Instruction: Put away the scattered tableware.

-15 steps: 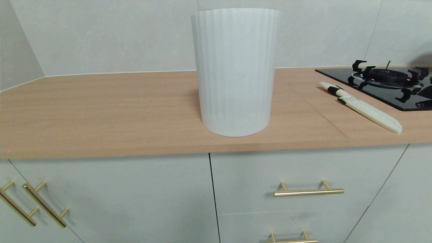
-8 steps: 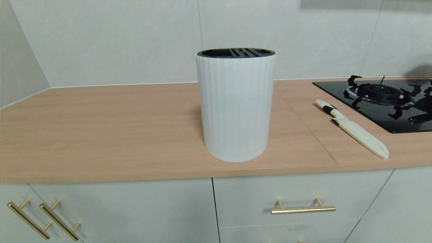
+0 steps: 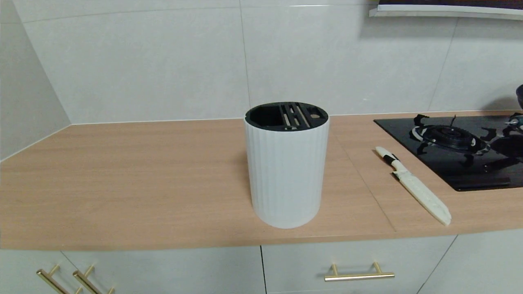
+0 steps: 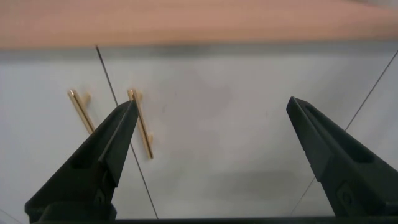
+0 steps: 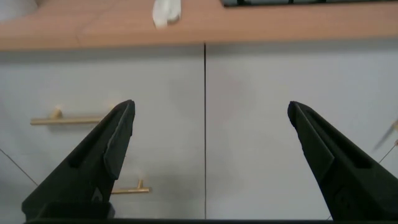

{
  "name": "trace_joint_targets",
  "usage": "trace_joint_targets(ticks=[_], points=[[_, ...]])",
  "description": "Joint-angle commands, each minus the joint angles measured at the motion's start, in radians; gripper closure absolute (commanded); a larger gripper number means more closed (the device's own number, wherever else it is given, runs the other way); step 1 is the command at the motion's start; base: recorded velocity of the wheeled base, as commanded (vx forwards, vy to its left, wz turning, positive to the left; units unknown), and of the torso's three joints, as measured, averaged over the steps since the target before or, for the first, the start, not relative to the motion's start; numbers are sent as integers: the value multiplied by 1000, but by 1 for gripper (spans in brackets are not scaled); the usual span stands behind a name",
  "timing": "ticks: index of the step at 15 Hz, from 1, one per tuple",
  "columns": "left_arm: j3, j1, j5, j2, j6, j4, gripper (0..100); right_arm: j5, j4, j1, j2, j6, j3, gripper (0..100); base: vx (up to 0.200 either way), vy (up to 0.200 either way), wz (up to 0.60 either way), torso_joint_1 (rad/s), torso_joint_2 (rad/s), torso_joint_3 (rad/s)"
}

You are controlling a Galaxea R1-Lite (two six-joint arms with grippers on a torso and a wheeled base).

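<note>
Wooden counter (image 3: 122,183): white holder (image 3: 286,171) and knife (image 3: 412,190) both near front edge.

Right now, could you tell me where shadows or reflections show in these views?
Head view: the white holder casts a faint shadow on the countertop at its left; the black hob mirrors its burner grate. Wrist views: cabinet fronts evenly lit, no glare.

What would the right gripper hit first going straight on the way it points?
The right gripper would likely meet the grey cabinet front below the countertop, near its vertical seam; depth is unclear.
</note>
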Motion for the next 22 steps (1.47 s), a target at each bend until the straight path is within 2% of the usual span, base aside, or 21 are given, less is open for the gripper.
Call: trace_joint_targets(ticks=[1, 18, 22], points=[[0, 0, -1, 0, -1, 0, 0, 0, 0, 0, 2, 0, 0, 0, 0, 0, 0, 193, -481, -286], [0, 0, -1, 0, -1, 0, 0, 0, 0, 0, 2, 0, 0, 0, 0, 0, 0, 243, -546, -302], [0, 0, 0, 0, -1, 0, 0, 0, 0, 0, 2, 0, 0, 0, 0, 0, 0, 185, -383, -196]])
